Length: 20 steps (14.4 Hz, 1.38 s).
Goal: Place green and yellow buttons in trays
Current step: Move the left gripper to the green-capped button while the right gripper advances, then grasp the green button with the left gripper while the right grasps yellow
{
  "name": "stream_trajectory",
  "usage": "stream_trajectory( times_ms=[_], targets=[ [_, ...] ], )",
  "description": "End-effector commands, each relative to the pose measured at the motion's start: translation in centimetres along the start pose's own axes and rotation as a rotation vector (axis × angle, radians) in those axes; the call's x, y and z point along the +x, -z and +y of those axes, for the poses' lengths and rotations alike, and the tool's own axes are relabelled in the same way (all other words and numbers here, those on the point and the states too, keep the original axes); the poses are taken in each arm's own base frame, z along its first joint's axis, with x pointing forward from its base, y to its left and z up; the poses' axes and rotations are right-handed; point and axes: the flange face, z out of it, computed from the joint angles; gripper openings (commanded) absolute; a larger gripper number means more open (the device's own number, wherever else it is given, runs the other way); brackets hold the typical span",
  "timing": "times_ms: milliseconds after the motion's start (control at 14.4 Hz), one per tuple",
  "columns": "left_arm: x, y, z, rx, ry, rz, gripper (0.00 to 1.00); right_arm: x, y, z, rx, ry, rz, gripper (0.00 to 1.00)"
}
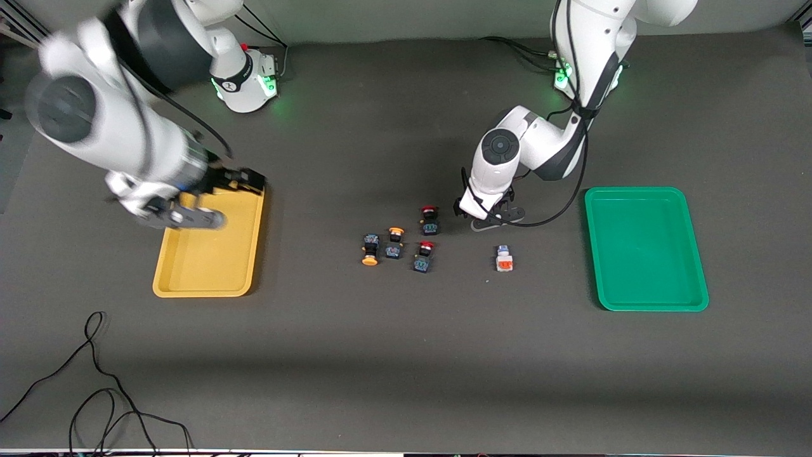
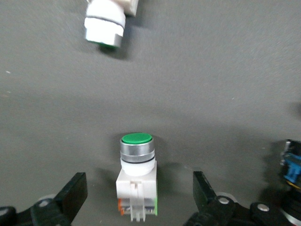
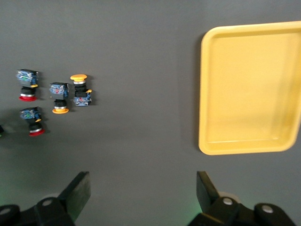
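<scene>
The white button with the orange-red mark (image 1: 504, 259) lies nearest the front edge of the surface, the two yellow-capped buttons (image 1: 382, 246) beside it toward the yellow tray (image 1: 209, 279). The left gripper (image 1: 497, 218), fingers wide, straddles the green-capped button (image 2: 137, 178); closing off-centre could tip it away. The right gripper (image 1: 190, 218), also wide and empty, moves fast, high up near the yellow tray. The green tray (image 1: 647, 298) sits empty.

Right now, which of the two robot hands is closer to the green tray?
The left one. The left gripper, open, hangs low over a white green-capped button, a short way from the green tray. The right gripper, also open, is near the yellow tray.
</scene>
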Motion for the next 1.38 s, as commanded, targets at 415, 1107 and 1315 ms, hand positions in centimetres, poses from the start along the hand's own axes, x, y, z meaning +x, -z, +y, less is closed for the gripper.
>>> stream_trajectory(
  times_ms=[415,1107,1315],
  targets=[
    [-0.4,1.4,-0.4,-0.009,0.062,0.025,0.21,2.2,-16.3,-10.2,-0.030,-0.118,-0.003,1.00],
    [6.1,15.7,-5.6,-0.008,0.044,0.024,0.00,3.8,-29.2,-17.2,0.032,-0.169,0.144,1.00],
    [8.4,20.8,-10.7,-0.019,-0.003,0.009,0.00,4.1,-31.2,-17.3,0.028,-0.166,0.147,1.00]
  ],
)
